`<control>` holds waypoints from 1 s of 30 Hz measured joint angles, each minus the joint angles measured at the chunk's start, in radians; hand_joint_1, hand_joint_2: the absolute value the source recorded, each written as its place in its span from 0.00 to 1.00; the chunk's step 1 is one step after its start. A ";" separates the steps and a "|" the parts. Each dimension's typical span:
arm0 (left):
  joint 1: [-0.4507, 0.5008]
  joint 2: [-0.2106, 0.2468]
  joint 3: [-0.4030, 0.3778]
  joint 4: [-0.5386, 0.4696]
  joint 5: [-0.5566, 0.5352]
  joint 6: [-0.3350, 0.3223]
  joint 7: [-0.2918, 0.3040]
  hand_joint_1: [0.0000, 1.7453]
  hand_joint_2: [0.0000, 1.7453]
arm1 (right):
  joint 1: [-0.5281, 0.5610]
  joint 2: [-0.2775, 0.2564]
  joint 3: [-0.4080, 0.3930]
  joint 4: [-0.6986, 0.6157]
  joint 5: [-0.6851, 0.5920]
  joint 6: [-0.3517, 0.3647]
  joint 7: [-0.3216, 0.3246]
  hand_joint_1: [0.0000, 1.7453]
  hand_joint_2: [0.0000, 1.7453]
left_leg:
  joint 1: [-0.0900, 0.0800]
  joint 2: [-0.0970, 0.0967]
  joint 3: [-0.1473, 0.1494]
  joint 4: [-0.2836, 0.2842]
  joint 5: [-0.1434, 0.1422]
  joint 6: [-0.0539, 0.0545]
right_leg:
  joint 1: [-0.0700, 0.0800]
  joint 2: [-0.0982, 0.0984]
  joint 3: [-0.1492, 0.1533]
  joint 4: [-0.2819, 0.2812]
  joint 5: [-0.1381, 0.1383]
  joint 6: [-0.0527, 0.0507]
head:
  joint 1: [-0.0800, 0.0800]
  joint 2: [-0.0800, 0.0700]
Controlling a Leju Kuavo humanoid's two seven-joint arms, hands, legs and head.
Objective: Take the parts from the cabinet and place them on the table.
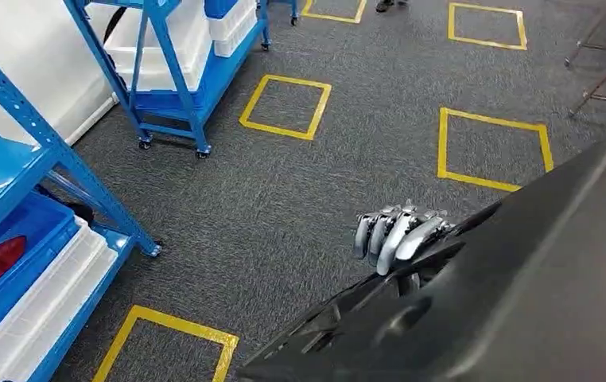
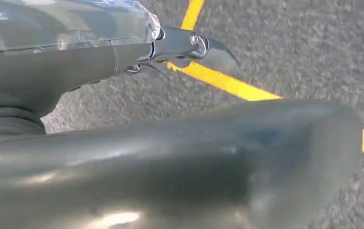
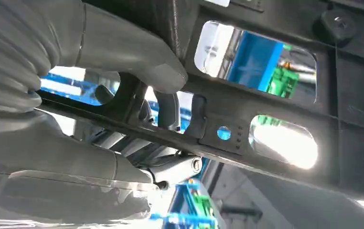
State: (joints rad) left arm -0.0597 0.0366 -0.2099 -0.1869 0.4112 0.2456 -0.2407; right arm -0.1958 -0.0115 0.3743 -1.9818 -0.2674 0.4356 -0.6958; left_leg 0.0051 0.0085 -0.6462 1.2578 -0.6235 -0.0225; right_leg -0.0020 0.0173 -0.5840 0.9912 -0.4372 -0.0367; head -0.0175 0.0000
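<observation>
Black plastic panel (image 1: 475,318), the part I took for the table, fills the lower right of my head view, tilted and carried low over the grey carpet (image 1: 284,207). The fingers (image 1: 395,235) hooked over its upper edge are pressed together; I judge them to be my right hand's, though from here I cannot be sure. Blue racks (image 1: 165,72) with white bins stand to the left, and yellow tape squares (image 1: 285,106) mark the floor. Only the table's legs are in sight, so the carry is my step, and I should keep the panel level and clear of the rack posts.

From my left wrist, the panel's smooth dark face (image 2: 194,162) lies close beneath my left hand (image 2: 123,57). Whether those fingers press on it or hang free I cannot tell.

From my right wrist, my right hand (image 3: 99,95) grips a rib of the panel's cut-out back (image 3: 266,95), thumb on one side, fingers threaded through an opening. That grip looks sound; I would not loosen it while walking.
</observation>
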 joint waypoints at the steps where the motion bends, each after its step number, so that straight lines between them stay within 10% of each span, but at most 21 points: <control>1: 0.003 0.008 0.010 0.000 0.013 0.005 0.003 0.00 0.00 | 0.005 0.003 -0.007 0.002 -0.001 0.007 0.000 0.86 1.00 | 0.000 0.000 -0.028 0.053 -0.009 -0.002 | 0.000 0.015 0.000 0.001 0.000 0.000 | 0.000 0.000; 4: 0.011 0.031 0.036 0.000 0.038 0.015 0.007 0.00 0.00 | 0.019 0.014 -0.036 0.006 0.000 0.030 0.000 0.86 1.00 | 0.007 -0.006 0.026 -0.086 0.102 -0.003 | -0.002 0.061 0.003 0.008 -0.002 0.004 | 0.000 0.000; 5: 0.010 0.039 0.043 0.000 0.040 0.018 0.007 0.00 0.00 | 0.023 0.020 -0.048 0.006 0.000 0.037 0.000 0.86 1.00 | 0.013 -0.030 0.067 -0.178 0.149 -0.005 | -0.002 0.071 0.004 0.012 -0.005 0.007 | 0.000 0.000; 6: 0.013 0.044 0.047 0.000 0.041 0.018 0.007 0.00 0.00 | 0.025 0.025 -0.056 0.006 0.000 0.042 0.000 0.86 1.00 | 0.021 -0.087 0.090 -0.237 0.159 -0.005 | -0.004 0.080 0.001 0.016 -0.008 0.012 | 0.000 0.000; 7: 0.016 0.049 0.052 0.000 0.042 0.018 0.007 0.00 0.00 | 0.027 0.032 -0.064 0.007 0.001 0.047 0.000 0.86 1.00 | 0.021 -0.099 0.100 -0.257 0.151 -0.002 | 0.001 0.094 -0.009 0.026 -0.009 0.019 | 0.000 0.000; 11: 0.011 0.055 0.063 0.000 0.035 0.013 0.009 0.00 0.00 | 0.053 0.057 -0.084 0.005 0.021 0.049 0.000 0.86 1.00 | 0.021 -0.053 0.099 -0.261 0.160 0.024 | -0.006 0.126 -0.019 0.022 -0.001 0.045 | 0.000 0.000; 13: 0.009 0.058 0.065 0.000 0.028 0.012 0.012 0.00 0.00 | 0.058 0.064 -0.095 0.000 0.029 0.048 0.000 0.86 1.00 | 0.016 -0.027 0.100 -0.263 0.162 0.039 | 0.000 0.023 -0.058 0.106 -0.057 0.049 | 0.000 0.000; 15: 0.014 0.059 0.065 0.000 0.017 0.008 0.015 0.00 0.00 | 0.067 0.076 -0.102 -0.003 0.037 0.052 0.000 0.86 1.00 | 0.009 0.004 0.099 -0.263 0.160 0.042 | -0.005 -0.006 -0.140 0.275 -0.134 0.055 | 0.000 0.000; 17: 0.014 0.061 0.065 0.000 0.010 0.003 0.014 0.00 0.00 | 0.081 0.081 -0.111 -0.006 0.040 0.060 0.000 0.86 1.00 | 0.006 0.031 0.098 -0.263 0.159 0.043 | -0.006 -0.012 -0.175 0.347 -0.145 0.055 | 0.000 0.000; 20: 0.005 0.061 0.065 0.000 0.005 0.004 0.014 0.00 0.00 | 0.088 0.092 -0.124 -0.015 0.040 0.075 0.000 0.86 1.00 | 0.004 0.066 0.104 -0.263 0.154 0.039 | -0.002 -0.035 -0.055 0.127 -0.035 0.045 | 0.000 0.000; 21: 0.003 0.061 0.065 0.000 0.005 0.007 0.015 0.00 0.00 | 0.088 0.096 -0.126 -0.020 0.040 0.079 0.000 0.86 1.00 | 0.002 0.075 0.108 -0.263 0.152 0.035 | 0.005 -0.087 -0.002 0.038 -0.015 0.036 | 0.000 0.000; 22: 0.004 0.061 0.065 0.000 0.005 0.009 0.015 0.00 0.00 | 0.087 0.099 -0.126 -0.022 0.040 0.082 0.000 0.86 1.00 | -0.006 0.082 0.108 -0.260 0.148 0.028 | 0.016 -0.099 0.004 0.020 -0.026 0.031 | 0.000 0.000; 26: -0.003 0.060 0.065 0.000 0.005 0.011 0.018 0.00 0.00 | 0.089 0.106 -0.129 -0.027 0.041 0.082 0.000 0.86 1.00 | -0.005 0.126 0.119 -0.264 0.142 0.007 | 0.013 -0.045 -0.002 0.011 -0.017 0.010 | 0.000 0.000; 30: 0.001 0.062 0.065 0.000 0.005 0.011 0.019 0.00 0.00 | 0.090 0.119 -0.129 -0.032 0.045 0.082 0.000 0.86 1.00 | 0.005 0.003 0.019 -0.037 0.014 -0.003 | 0.007 -0.005 0.005 0.003 -0.009 -0.005 | 0.000 0.000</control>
State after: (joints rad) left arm -0.0583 0.0988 -0.1446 -0.1869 0.4158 0.2567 -0.2216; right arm -0.1057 0.1072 0.2449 -2.0142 -0.2224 0.5180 -0.6958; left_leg 0.0104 0.0110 -0.6271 1.2210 -0.6097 -0.0255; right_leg 0.0047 0.0119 -0.5791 0.9943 -0.4461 -0.0421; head -0.0175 0.0000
